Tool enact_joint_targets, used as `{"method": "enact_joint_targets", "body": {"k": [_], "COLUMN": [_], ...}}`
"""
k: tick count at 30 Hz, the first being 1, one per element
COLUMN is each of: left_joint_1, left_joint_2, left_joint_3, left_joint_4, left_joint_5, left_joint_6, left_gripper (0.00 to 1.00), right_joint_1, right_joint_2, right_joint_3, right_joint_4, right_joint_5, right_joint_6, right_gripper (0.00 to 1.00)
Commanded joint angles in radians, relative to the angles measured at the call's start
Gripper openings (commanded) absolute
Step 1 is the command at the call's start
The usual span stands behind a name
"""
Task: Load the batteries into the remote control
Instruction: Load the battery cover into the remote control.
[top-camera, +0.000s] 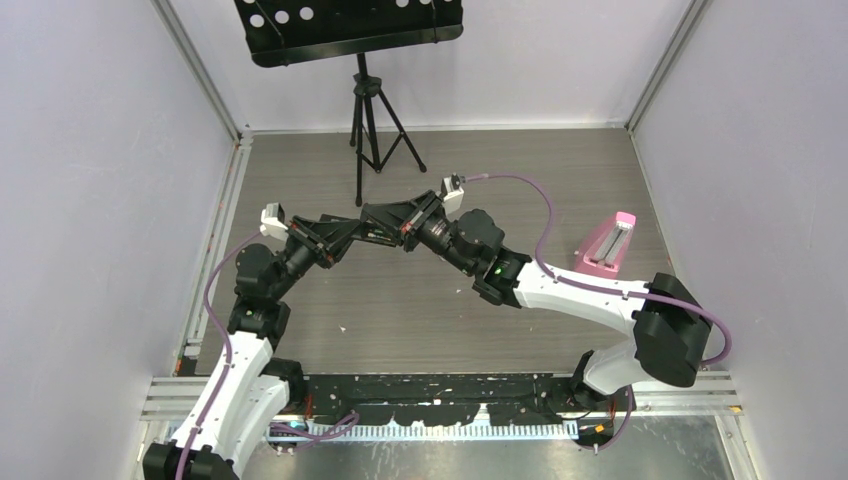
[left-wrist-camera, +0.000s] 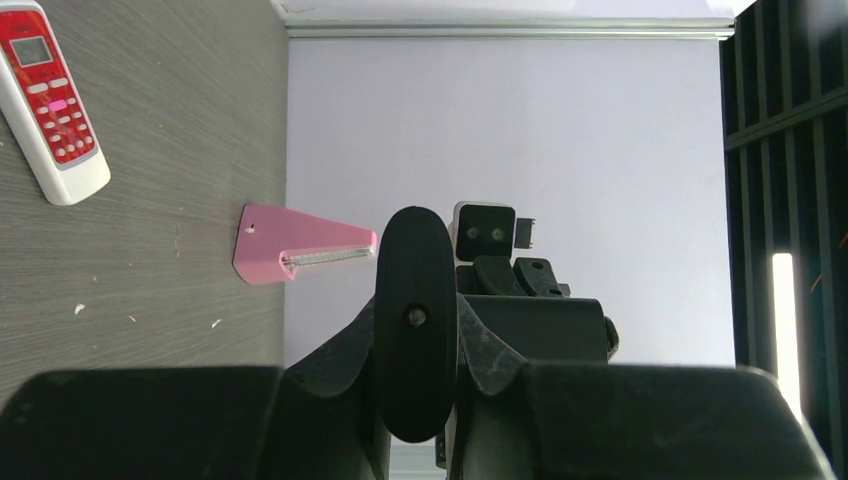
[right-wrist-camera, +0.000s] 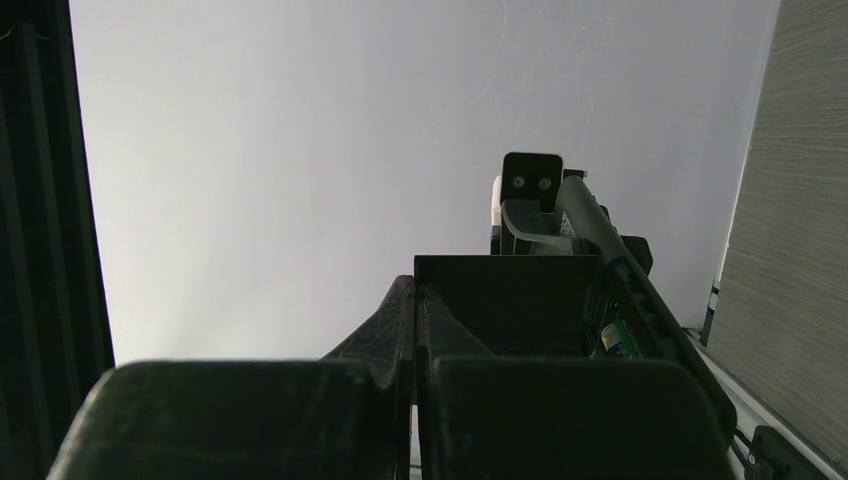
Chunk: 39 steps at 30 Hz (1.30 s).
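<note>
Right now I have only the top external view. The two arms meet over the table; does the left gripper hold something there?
Observer: Yes, the left gripper is shut on a black oval piece, seen end-on from its wrist.
Operator: Is a remote lying on the table? I see none.
Observer: A red and white remote lies buttons up, apart from the pink wedge.

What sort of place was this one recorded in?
Most likely a robot test cell in a lab: a grey wood-grain table boxed in by plain pale wall panels, two robot arms bolted at its near edge, and a black music stand on a tripod at the far end.
</note>
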Motion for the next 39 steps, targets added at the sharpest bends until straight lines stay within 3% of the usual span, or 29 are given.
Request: {"method": "enact_joint_targets", "body": {"k": [1, 18, 39], "left_joint_1": [-0.002, -0.003, -0.002], "left_joint_2": [-0.008, -0.001, -0.004], "left_joint_3": [0.009, 0.006, 0.017], "left_joint_4": [0.080, 0.084, 0.113], "left_joint_5": [0.021, 0.017, 0.032], "left_joint_6": [-0.016, -0.028, -0.050], "left_gripper": [0.00, 0.00, 0.00], "right_joint_1": [0.000, -0.010, -0.014], "right_joint_2": [-0.010, -0.084, 0.013], "right_joint_3": [-0.021, -0.081, -0.097], "right_joint_4": [0.026, -0.012, 0.110], "right_joint_5": [0.000, 0.032, -0.013], "right_joint_6": [0.026, 0.014, 0.105], "right_gripper": [0.00, 0.00, 0.00]}}
